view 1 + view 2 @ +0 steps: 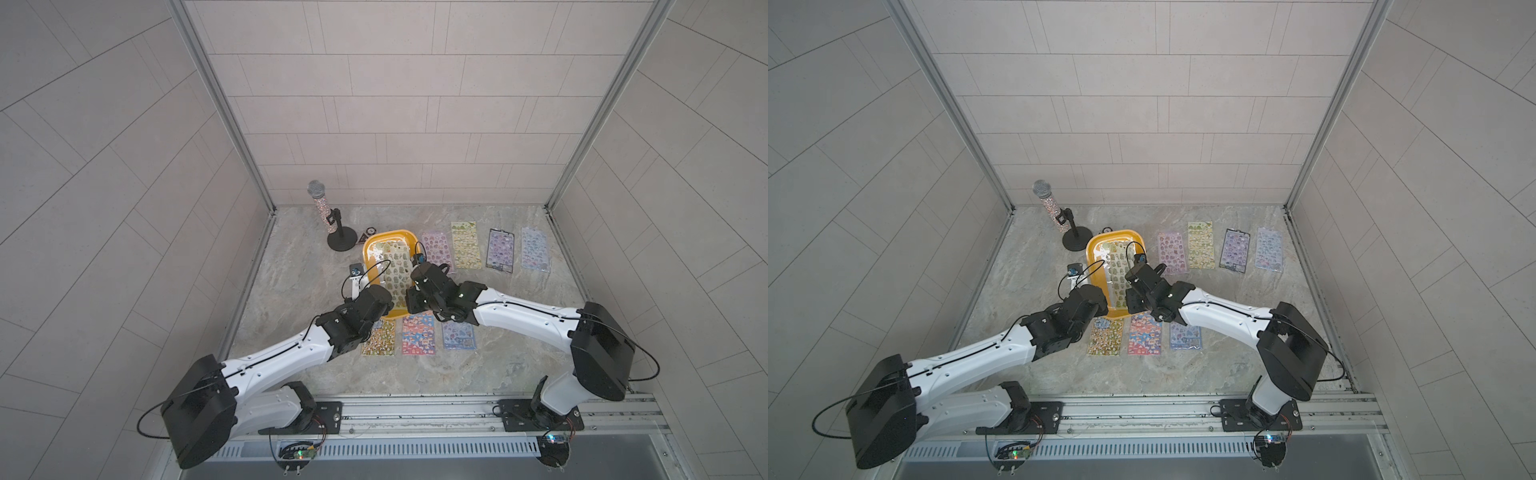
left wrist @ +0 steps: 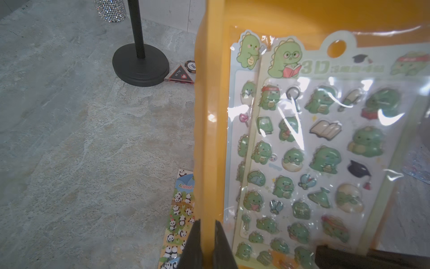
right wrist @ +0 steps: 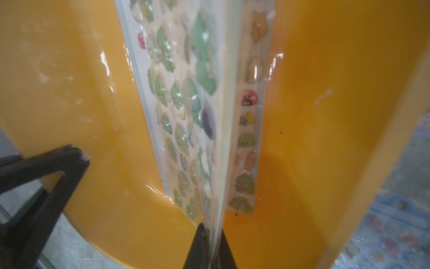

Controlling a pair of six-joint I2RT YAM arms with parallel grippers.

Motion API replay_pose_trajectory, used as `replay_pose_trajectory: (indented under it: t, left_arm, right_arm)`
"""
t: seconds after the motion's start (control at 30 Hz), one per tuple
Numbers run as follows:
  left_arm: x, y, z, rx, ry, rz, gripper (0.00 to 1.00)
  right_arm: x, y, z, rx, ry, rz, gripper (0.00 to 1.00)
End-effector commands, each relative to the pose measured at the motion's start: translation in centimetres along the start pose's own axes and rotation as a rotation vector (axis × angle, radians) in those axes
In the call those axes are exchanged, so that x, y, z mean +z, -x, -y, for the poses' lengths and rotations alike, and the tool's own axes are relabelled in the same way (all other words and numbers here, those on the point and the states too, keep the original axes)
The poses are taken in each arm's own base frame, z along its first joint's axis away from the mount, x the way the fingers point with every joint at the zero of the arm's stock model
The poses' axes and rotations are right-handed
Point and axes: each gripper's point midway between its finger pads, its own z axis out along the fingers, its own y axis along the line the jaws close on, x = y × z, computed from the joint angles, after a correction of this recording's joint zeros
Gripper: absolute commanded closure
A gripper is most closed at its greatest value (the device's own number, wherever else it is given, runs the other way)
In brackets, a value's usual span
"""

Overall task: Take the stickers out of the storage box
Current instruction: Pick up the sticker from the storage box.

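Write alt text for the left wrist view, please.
The left end effector is shut on the wall of the yellow-orange storage box, with a green dinosaur sticker sheet inside. Outside sit a panda sticker sheet and a black stand base.

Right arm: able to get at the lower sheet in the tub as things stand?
Probably not yet: the right gripper is shut on the top dinosaur sheet, which lies over most of the lower sheet in the tub.
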Motion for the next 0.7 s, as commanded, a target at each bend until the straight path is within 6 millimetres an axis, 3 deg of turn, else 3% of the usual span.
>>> replay_pose_trajectory:
  t: [0.0, 0.2, 0.3, 0.5, 0.6, 0.67]
  left_arm:
    - [-0.2, 1.2, 0.2, -0.035, -0.005, 0.037, 1.00]
    - [-0.1, 1.0, 0.3, -0.030, -0.003, 0.034, 1.00]
    - [0.0, 1.1, 0.0, -0.029, 0.008, 0.040, 1.00]
    - [-0.2, 1.4, -0.3, -0.033, 0.018, 0.059, 1.00]
    - [-0.4, 1.6, -0.4, -0.038, 0.018, 0.068, 1.00]
    - [-0.5, 1.7, -0.5, -0.042, 0.018, 0.074, 1.00]
  right_arm:
    - [-2.3, 0.7, -0.1, -0.002, 0.023, 0.039, 0.93]
    - [-5.9, 0.7, -0.8, 0.002, 0.122, 0.075, 0.93]
    - [-8.0, 0.4, 0.1, 0.023, 0.141, 0.067, 0.96]
    - [-12.4, 0.1, 6.1, 0.103, 0.068, 0.018, 1.00]
    - [-13.6, -0.1, 8.3, 0.227, 0.131, -0.012, 1.00]
    - [-14.2, -0.6, 10.8, 0.301, 0.094, -0.050, 1.00]
